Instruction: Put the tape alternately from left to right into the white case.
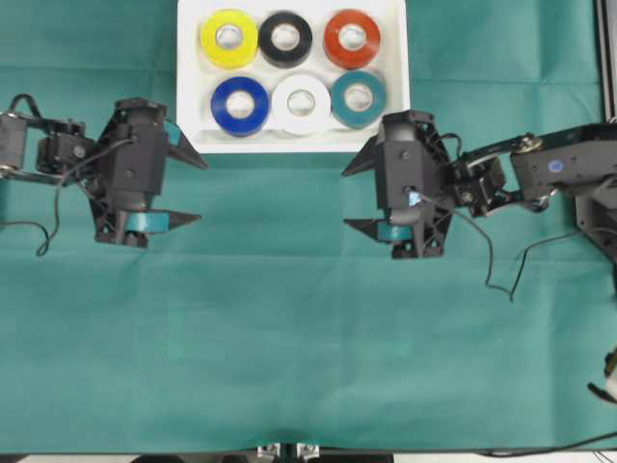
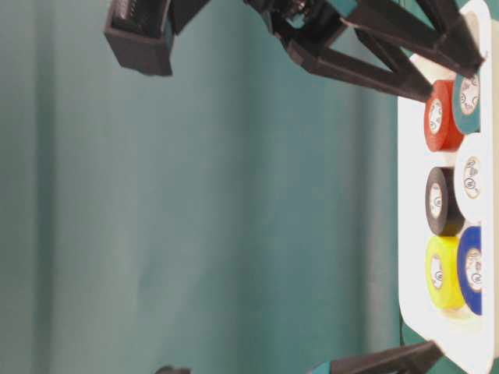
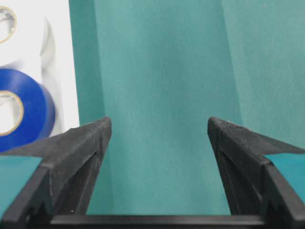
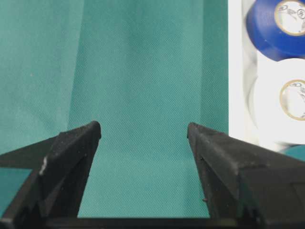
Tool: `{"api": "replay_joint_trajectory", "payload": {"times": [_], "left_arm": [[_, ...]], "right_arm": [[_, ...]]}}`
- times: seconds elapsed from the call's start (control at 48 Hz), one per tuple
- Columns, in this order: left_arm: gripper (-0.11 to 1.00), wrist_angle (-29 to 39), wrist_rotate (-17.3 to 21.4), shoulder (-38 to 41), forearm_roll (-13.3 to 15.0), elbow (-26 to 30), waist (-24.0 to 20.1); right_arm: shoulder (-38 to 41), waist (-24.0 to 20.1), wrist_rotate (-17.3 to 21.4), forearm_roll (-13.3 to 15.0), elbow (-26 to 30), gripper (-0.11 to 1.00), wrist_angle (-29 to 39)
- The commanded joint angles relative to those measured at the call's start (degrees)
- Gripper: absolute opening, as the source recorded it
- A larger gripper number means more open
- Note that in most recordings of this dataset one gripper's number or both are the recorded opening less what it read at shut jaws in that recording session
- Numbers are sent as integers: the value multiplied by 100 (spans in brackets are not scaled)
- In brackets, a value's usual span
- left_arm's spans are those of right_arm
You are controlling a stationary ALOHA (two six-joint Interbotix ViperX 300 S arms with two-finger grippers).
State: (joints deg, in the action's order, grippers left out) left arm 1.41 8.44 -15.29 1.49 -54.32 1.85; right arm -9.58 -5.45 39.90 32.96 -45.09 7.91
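Observation:
The white case (image 1: 289, 143) lies at the far middle of the table. Six rolls of tape sit in it: yellow (image 1: 229, 38), black (image 1: 285, 38) and red-orange (image 1: 351, 38) in the back row, blue (image 1: 240, 105), white (image 1: 301, 103) and teal (image 1: 359, 98) in the front row. My left gripper (image 1: 201, 191) stands open over the cloth by the case's near-left corner, holding nothing. My right gripper (image 1: 346, 199) is open and empty by the near-right corner. In the left wrist view the blue roll (image 3: 19, 114) lies left of the open gripper (image 3: 158, 123).
A green cloth (image 1: 289, 338) covers the table, bare in front of both grippers. Cables (image 1: 501, 280) trail beside the right arm and the left arm (image 1: 43, 236). A metal frame post (image 1: 607, 58) stands at the far right edge.

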Motion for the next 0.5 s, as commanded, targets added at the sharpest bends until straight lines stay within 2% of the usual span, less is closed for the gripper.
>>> {"api": "replay_joint_trajectory", "payload": {"times": [0.0,0.479], "left_arm": [[89,-18,-18,-281,9,-26,26],[89,-53,-35,-1556,18,-782,26]], "right_arm": [[-220,-9,18,18,9,81,-9],[-1063,0,35,18,-527,81,-26]]}}
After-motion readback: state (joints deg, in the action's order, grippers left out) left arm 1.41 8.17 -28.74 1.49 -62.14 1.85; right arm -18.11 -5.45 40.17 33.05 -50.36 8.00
